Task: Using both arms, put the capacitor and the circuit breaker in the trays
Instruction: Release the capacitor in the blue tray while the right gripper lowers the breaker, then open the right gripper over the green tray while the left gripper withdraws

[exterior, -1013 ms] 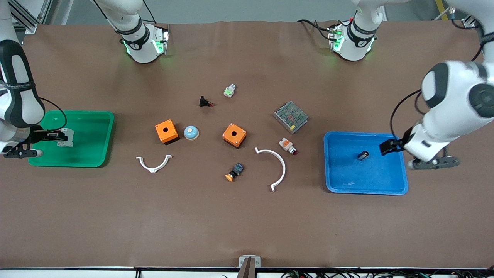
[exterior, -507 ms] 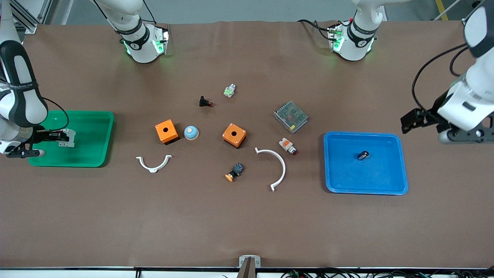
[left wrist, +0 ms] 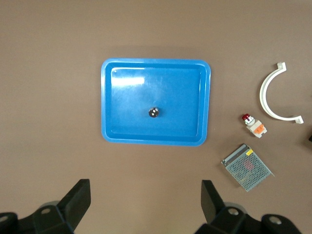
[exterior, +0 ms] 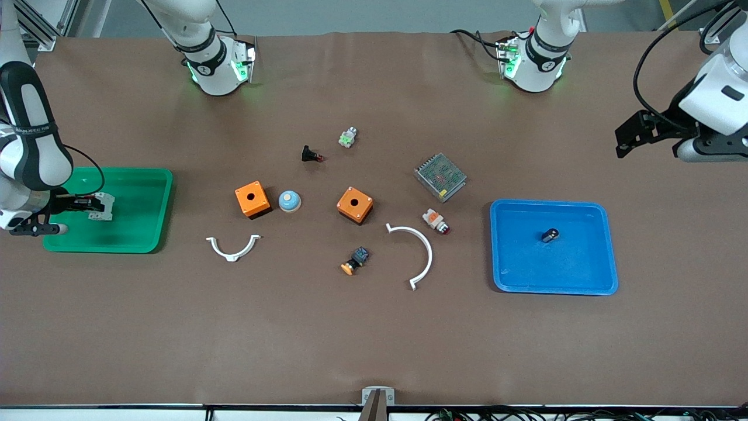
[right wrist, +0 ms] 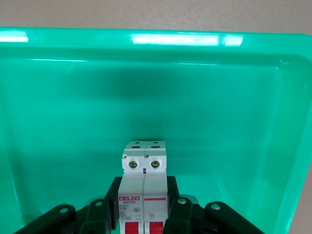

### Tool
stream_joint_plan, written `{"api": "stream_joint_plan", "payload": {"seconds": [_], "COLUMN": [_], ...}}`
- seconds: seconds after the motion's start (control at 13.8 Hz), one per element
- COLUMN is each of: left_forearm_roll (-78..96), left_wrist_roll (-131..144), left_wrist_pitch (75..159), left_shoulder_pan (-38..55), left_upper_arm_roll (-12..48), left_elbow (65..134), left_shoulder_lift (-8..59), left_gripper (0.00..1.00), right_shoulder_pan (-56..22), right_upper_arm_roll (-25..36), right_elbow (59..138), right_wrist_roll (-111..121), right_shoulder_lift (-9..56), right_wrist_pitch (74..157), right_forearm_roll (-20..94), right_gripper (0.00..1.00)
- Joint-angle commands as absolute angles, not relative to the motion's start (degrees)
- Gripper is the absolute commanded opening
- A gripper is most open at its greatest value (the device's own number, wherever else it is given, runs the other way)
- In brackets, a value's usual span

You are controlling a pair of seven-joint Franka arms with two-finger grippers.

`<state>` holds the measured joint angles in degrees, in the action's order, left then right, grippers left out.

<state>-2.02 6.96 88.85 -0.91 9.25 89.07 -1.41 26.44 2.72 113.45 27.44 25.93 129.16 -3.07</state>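
Observation:
The capacitor, a tiny black cylinder with a silvery end, lies alone in the blue tray. It also shows in the left wrist view inside the blue tray. My left gripper is open and empty, high over bare table beside the tray, at the left arm's end of the table. My right gripper is shut on the white-grey circuit breaker and holds it low inside the green tray. In the right wrist view the breaker sits between my fingers, red toggles showing, over the tray floor.
Between the trays lie two orange boxes, a blue dome, two white curved clips, a mesh-covered metal unit, a white-orange button, a black push-button and other small parts.
My left gripper has risen and drawn away from the blue tray toward the arms' bases; the capacitor stays in the tray. My right gripper with the breaker has barely shifted.

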Motion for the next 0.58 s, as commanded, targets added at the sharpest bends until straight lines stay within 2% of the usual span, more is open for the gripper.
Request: {"api": "stream_joint_plan", "payload": {"seconds": [0.0,0.07,0.22,0.36,0.51], "left_forearm_roll": [-0.88,-0.79,-0.7,-0.7,-0.7], "left_wrist_roll": [5.62,5.8,5.98,6.06,6.5], "left_wrist_pitch": [88.07,87.98,87.8,87.8,87.8], "left_shoulder_pan": [0.44,0.27,-0.09,-0.09,0.0], "left_upper_arm_roll": [7.47,7.56,7.56,7.56,7.73], "left_elbow": [92.37,92.72,92.46,92.37,92.2], "left_shoulder_lift": [-4.83,-5.27,-5.1,-4.92,-4.83], "left_gripper": [1.0,1.0,1.0,1.0,1.0], "right_shoulder_pan": [27.6,27.68,27.51,26.02,21.3], "right_upper_arm_roll": [2.11,2.02,1.93,1.58,1.49], "right_elbow": [114.61,114.61,113.39,109.27,106.01], "right_wrist_roll": [27.07,26.98,26.89,26.02,19.11], "right_shoulder_lift": [24.7,24.61,22.78,19.09,14.09], "right_wrist_pitch": [129.55,129.12,125.54,117.64,109.02], "right_forearm_roll": [-4.31,-4.31,-4.13,-4.13,-4.13], "right_gripper": [0.46,0.78,0.95,0.96,0.95]}}
